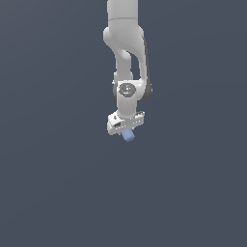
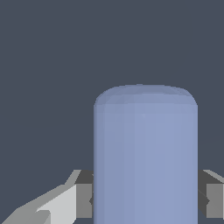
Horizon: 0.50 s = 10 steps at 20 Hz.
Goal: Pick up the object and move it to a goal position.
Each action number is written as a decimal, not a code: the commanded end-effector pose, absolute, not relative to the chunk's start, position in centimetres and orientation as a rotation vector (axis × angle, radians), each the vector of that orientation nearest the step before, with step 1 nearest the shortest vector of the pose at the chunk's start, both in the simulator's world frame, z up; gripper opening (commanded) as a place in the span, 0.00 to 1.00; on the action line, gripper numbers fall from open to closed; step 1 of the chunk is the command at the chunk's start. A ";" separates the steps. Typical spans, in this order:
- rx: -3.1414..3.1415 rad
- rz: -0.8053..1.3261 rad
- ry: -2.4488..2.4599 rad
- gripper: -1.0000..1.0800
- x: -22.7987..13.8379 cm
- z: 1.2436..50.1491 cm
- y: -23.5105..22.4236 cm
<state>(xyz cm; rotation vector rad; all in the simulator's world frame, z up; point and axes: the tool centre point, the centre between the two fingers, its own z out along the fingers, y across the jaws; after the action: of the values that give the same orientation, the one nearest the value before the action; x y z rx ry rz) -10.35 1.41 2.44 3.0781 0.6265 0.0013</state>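
Note:
The object (image 1: pixel 128 136) is a small periwinkle-blue stubby cylinder with a rounded end. It sticks out just below the white gripper (image 1: pixel 126 131) at the end of the white-grey arm in the exterior view. In the wrist view the object (image 2: pixel 145 157) fills the middle, with a grey finger (image 2: pixel 83 197) against one side and another finger (image 2: pixel 213 197) against the other. The gripper (image 2: pixel 146 199) is shut on the object. The fingertips are hidden in the exterior view.
The arm (image 1: pixel 126 53) comes down from the top of the exterior view. Behind and around it is a plain dark grey-blue surface (image 1: pixel 48 183) with no other objects showing.

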 end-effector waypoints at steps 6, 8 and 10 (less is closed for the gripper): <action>3.078 0.002 0.627 0.00 -10.3 2.5 1.4; 3.078 0.002 0.627 0.00 -10.3 2.6 1.5; 3.078 0.002 0.627 0.00 -10.1 3.0 1.6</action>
<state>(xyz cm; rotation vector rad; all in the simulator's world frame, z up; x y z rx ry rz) -10.22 1.54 2.75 3.0783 0.6261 0.0002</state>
